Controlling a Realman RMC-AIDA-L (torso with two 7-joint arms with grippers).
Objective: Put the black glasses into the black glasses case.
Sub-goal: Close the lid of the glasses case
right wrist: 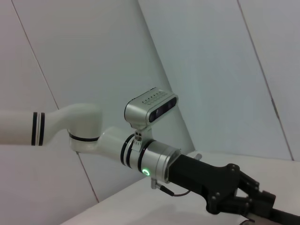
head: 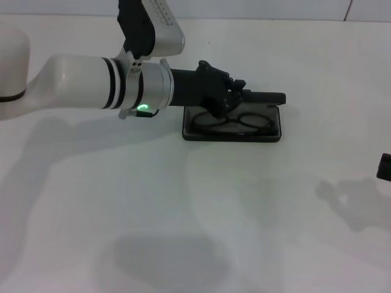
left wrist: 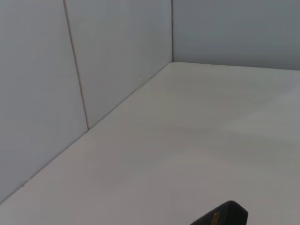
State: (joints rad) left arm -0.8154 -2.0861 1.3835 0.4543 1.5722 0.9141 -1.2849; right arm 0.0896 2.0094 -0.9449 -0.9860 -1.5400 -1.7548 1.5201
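The left gripper (head: 259, 96) reaches flat across the white table (head: 183, 207), its dark fingers (head: 269, 96) lying together along the far rim of the open black glasses case (head: 276, 131). Just on the near side of those fingers, the black glasses (head: 235, 121) lie inside the case. The right gripper (head: 384, 166) sits well apart at the table's edge, its finger state not discernible

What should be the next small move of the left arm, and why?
Probably the left gripper should press the lid further down, I judge. In the head view the thin black wire-framed glasses already lie inside the oblong hard black glasses case, and the gripper is at the case's far edge, where the lid seems to stand raised. The right gripper waits at the table's right edge.
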